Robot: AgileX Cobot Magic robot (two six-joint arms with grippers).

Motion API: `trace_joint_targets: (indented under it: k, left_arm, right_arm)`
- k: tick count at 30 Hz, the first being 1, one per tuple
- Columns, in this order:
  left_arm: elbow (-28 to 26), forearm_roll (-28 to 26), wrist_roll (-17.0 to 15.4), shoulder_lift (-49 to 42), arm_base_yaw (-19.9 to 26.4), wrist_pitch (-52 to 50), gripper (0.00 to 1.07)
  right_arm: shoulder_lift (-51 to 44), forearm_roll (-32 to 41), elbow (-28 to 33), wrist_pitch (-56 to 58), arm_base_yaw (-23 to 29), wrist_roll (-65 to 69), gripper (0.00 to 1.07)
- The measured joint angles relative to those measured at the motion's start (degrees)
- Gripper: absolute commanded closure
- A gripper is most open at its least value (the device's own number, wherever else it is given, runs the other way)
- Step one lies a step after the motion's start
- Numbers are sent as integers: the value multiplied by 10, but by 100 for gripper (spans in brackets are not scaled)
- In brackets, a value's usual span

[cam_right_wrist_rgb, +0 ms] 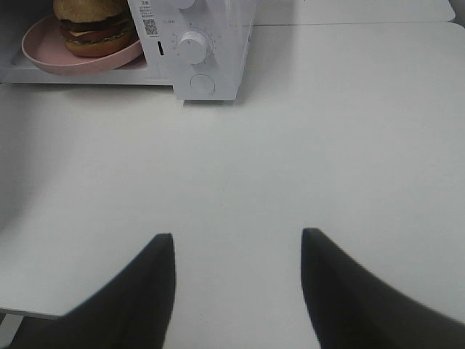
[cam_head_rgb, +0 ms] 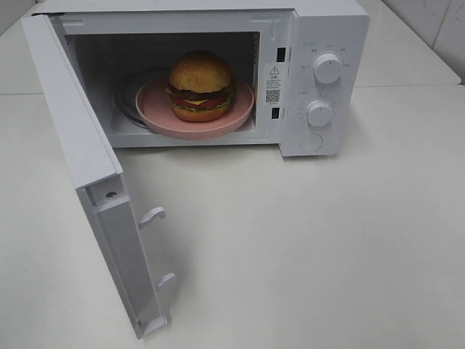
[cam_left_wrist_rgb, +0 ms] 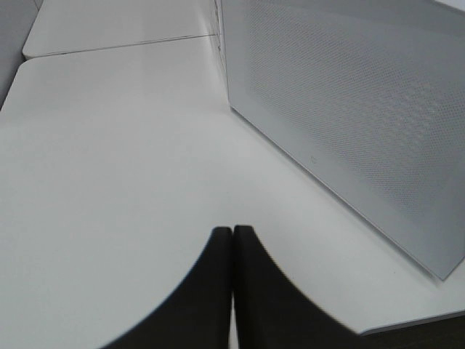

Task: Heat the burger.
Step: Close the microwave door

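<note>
The burger (cam_head_rgb: 200,87) with a golden-brown bun sits on a round pink plate (cam_head_rgb: 156,110) inside the open white microwave (cam_head_rgb: 330,29). It shows again in the right wrist view as the burger (cam_right_wrist_rgb: 91,25) on the pink plate (cam_right_wrist_rgb: 43,54). My right gripper (cam_right_wrist_rgb: 238,243) is open over the bare table, well in front of the microwave, with nothing between its dark fingers (cam_right_wrist_rgb: 330,283). My left gripper (cam_left_wrist_rgb: 232,231) is shut, empty, and low over the table beside the microwave's perforated outer door face (cam_left_wrist_rgb: 349,109). Neither gripper appears in the exterior high view.
The microwave door (cam_head_rgb: 87,167) is swung wide open toward the front left, its latch hooks (cam_head_rgb: 152,215) sticking out. Two white knobs (cam_head_rgb: 328,67) and a round button (cam_head_rgb: 312,142) sit on the control panel. The white table (cam_head_rgb: 312,247) spreads in front.
</note>
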Motion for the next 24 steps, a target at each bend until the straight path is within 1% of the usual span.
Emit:
trace_joint_targets:
  k: [5, 6, 7, 8, 9, 10, 14, 15, 17, 18, 19, 20, 22, 24]
  left_arm:
    - [-5, -17, 0, 0, 0, -17, 106]
    - [-7, -22, 1, 0, 0, -31, 106]
    - [-9, -31, 1, 0, 0, -74, 106]
    - [-9, -31, 1, 0, 0, -74, 106]
    - [-9, -34, 1, 0, 0, -113, 106]
    - [-7, -34, 1, 1, 0, -131, 106]
    - [1, -37, 1, 22, 0, -162, 106]
    - [5, -38, 1, 49, 0, -178, 106]
    - [5, -38, 1, 61, 0, -186, 106]
    - [7, -39, 1, 93, 0, -204, 106]
    - [7, -39, 1, 93, 0, -204, 106]
    - [7, -39, 3, 131, 0, -226, 106]
    - [7, -39, 7, 146, 0, -240, 106]
    - [7, -52, 38, 223, 0, -298, 106]
  right_arm:
    - [0, 0, 1, -1, 0, -1, 56]
    - [0, 0, 1, -1, 0, -1, 56]
    - [0, 0, 1, -1, 0, -4, 56]
    - [0, 0, 1, -1, 0, -4, 56]
    - [0, 0, 1, -1, 0, -5, 56]
    - [0, 0, 1, -1, 0, -5, 56]
    - [0, 0, 1, -1, 0, -5, 56]
    - [0, 0, 1, -1, 0, -5, 56]
    - [0, 0, 1, -1, 0, -5, 56]
    - [0, 0, 1, -1, 0, -5, 56]
    - [0, 0, 1, -1, 0, -5, 56]
    - [0, 0, 1, -1, 0, -5, 56]
    - [0, 0, 1, -1, 0, -5, 56]
    - [0, 0, 1, -1, 0, -5, 56]
